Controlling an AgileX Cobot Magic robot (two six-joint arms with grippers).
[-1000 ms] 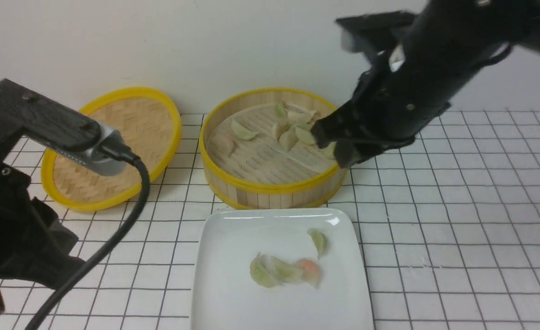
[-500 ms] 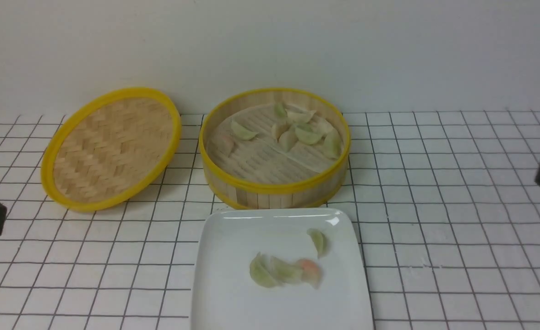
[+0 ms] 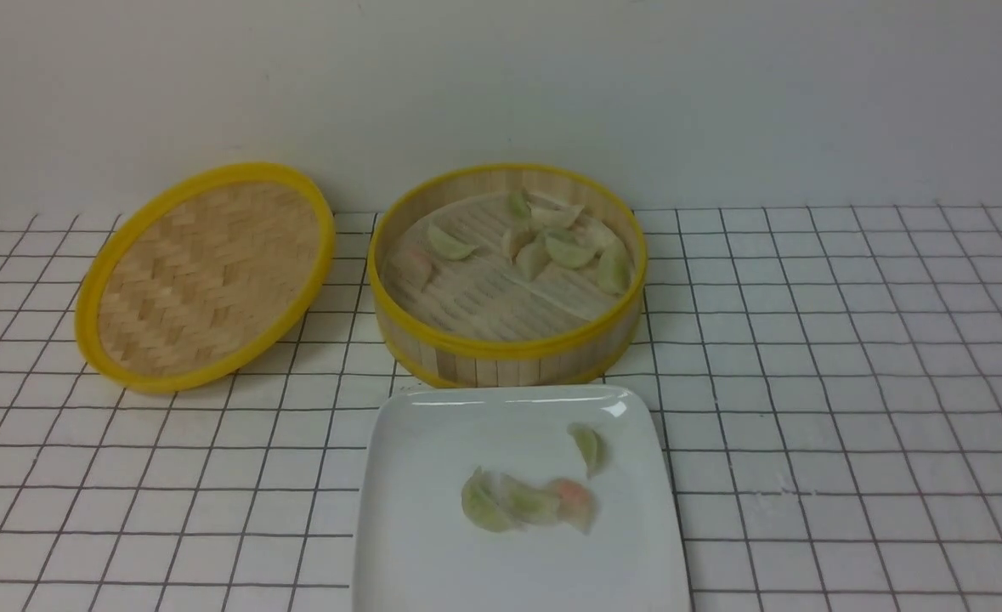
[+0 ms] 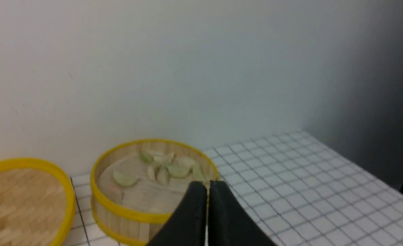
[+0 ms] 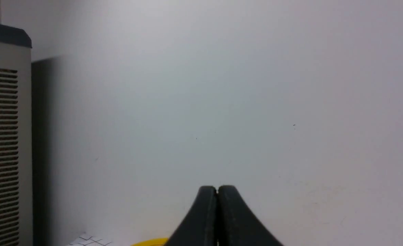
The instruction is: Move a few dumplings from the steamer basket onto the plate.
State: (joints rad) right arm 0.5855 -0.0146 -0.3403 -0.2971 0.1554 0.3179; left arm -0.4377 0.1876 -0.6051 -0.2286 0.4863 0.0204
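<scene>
The steamer basket (image 3: 507, 348) stands at the middle back with several pale green dumplings (image 3: 568, 250) on its slatted floor. The white square plate (image 3: 416, 527) lies in front of it and bears several dumplings (image 3: 522, 501), one pinkish-orange. Neither arm shows in the front view. In the left wrist view my left gripper (image 4: 207, 186) is shut and empty, away from the basket (image 4: 119, 212), whose dumplings (image 4: 124, 178) show. In the right wrist view my right gripper (image 5: 217, 190) is shut and empty, facing the bare wall.
The shallow woven yellow-rimmed lid (image 3: 203, 272) leans at the back left; it also shows in the left wrist view (image 4: 23, 201). The table has a white grid-lined cover (image 3: 849, 382). A vented grey cabinet (image 5: 3, 136) shows in the right wrist view.
Both arms have withdrawn out of the front view: the right one left the basket's right rim, the left one left the front left. Dumplings, basket and plate have stayed put.
</scene>
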